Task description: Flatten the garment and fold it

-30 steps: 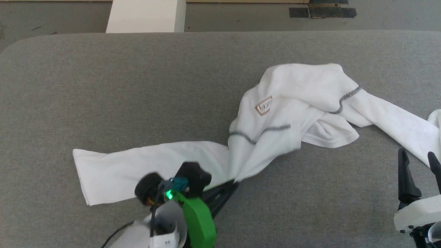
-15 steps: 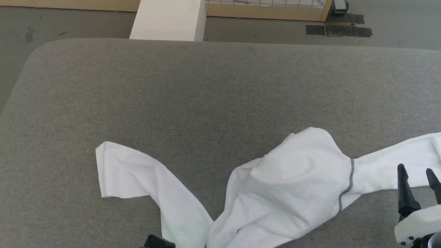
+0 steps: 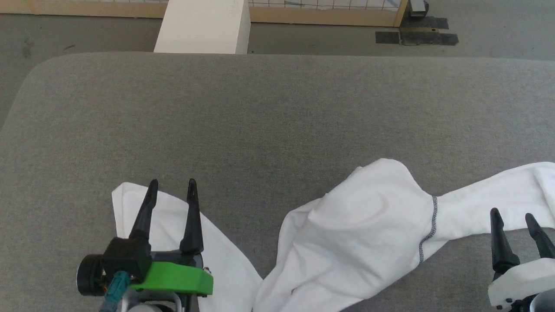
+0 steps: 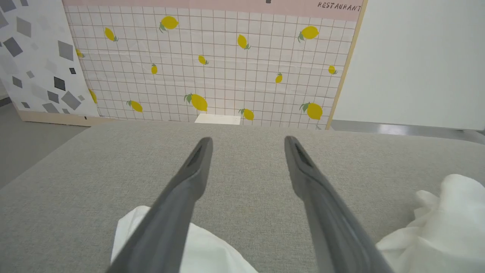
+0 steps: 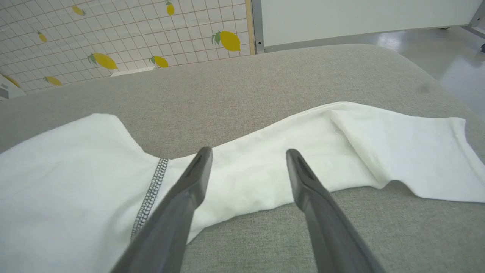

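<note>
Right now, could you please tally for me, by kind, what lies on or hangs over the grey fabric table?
White thin long-sleeved garment with a grey stitched line: 1
Dark two-fingered grippers, both open, the left gripper and the right gripper: 2
Total: 3

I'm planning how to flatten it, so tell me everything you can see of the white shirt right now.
The garment is a thin white long-sleeved shirt, lying crumpled and unfolded on the grey fabric-covered table. Its body is bunched in a mound near the front edge. A grey zigzag seam crosses one shoulder. The right sleeve stretches out sideways and the left sleeve bends away. The open left gripper and right gripper hold none of it.
</note>
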